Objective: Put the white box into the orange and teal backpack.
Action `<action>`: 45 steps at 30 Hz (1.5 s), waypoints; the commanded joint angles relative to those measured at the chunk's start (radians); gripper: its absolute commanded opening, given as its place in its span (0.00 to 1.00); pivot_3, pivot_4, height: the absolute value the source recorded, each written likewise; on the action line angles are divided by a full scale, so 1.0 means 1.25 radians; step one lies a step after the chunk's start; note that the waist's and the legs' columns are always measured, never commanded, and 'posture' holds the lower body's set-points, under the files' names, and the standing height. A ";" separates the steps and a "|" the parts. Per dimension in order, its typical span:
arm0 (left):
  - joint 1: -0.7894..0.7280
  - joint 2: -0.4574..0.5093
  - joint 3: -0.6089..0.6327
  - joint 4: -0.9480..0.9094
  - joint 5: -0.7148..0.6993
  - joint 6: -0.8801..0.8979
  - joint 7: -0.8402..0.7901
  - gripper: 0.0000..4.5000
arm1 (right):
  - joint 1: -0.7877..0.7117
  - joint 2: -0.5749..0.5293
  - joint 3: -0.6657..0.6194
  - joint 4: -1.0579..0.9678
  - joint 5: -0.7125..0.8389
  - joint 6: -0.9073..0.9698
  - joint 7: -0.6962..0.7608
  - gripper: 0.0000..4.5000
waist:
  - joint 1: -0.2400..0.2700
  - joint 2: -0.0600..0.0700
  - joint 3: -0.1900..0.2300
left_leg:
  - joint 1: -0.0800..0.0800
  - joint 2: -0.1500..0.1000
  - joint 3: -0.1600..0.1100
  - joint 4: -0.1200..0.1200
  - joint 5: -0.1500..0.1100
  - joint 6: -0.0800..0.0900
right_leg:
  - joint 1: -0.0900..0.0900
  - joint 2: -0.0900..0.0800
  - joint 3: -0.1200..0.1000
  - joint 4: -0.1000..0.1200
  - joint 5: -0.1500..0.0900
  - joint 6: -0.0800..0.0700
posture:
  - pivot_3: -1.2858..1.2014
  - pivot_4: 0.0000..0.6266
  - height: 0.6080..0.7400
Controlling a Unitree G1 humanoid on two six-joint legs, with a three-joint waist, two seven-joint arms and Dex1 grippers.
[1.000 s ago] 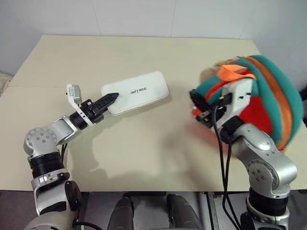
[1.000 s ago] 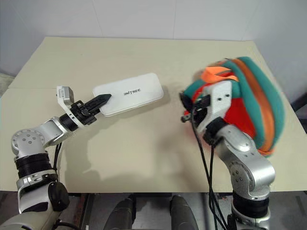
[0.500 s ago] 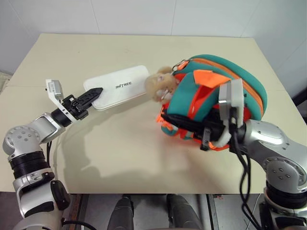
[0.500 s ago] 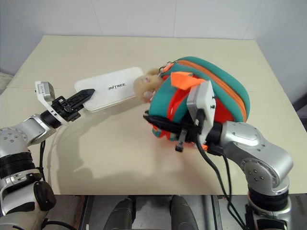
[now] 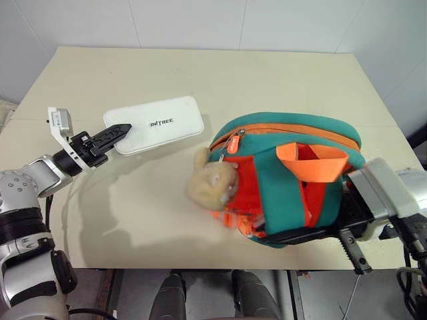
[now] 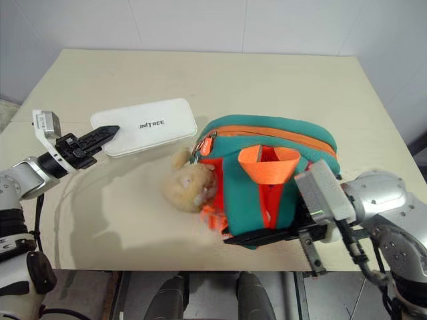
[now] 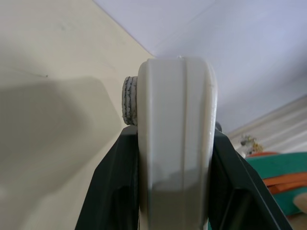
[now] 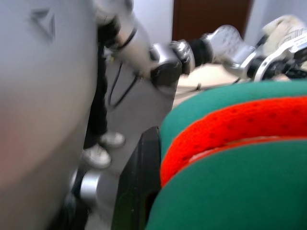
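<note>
Flat white hard-shell box [image 5: 155,124] with rounded corners — rigid, probably light and slick; held above beige table [image 5: 280,77], left gripper [image 5: 121,131] clamped on its short end. Soft orange-and-teal fabric backpack [image 5: 293,177] — floppy, pinched by right gripper [image 6: 230,237] above table's near edge.

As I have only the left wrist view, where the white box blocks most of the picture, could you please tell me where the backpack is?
Observer: The orange and teal backpack hangs above the table's near edge, right of the white box and apart from it.
Operator: Is the right gripper holding it?
Observer: Yes, the right gripper is shut on its lower edge.
Operator: Is anything between box and backpack?
Observer: The plush charm hangs at the backpack's left side.
</note>
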 commanded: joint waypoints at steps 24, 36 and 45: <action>0.165 0.202 0.164 -0.329 -0.095 -0.167 -0.344 0.29 | -0.154 0.161 0.154 0.274 -0.188 -0.164 0.043 0.00 | -0.004 0.000 0.000 | 0.001 0.001 0.001 0.001 0.000 -0.001 | 0.000 0.000 0.000 0.002 -0.001 -0.002 | 0.52 0.24 1.00; 0.066 0.191 -0.090 -0.214 0.076 -0.331 -0.475 0.29 | -0.184 0.198 0.163 0.307 -0.211 -0.174 0.032 0.00 | -0.003 0.000 0.000 | 0.001 0.001 0.000 0.001 0.000 -0.001 | 0.000 0.001 0.000 0.004 -0.001 -0.001 | 0.52 0.24 1.00; -0.073 0.165 -0.185 -0.137 0.148 -0.404 -0.532 0.29 | -0.134 0.185 0.137 0.259 -0.198 -0.165 0.011 0.00 | 0.005 0.000 0.000 | 0.001 0.001 0.000 0.005 0.000 0.000 | 0.001 0.001 0.000 0.006 -0.001 -0.001 | 0.52 0.24 1.00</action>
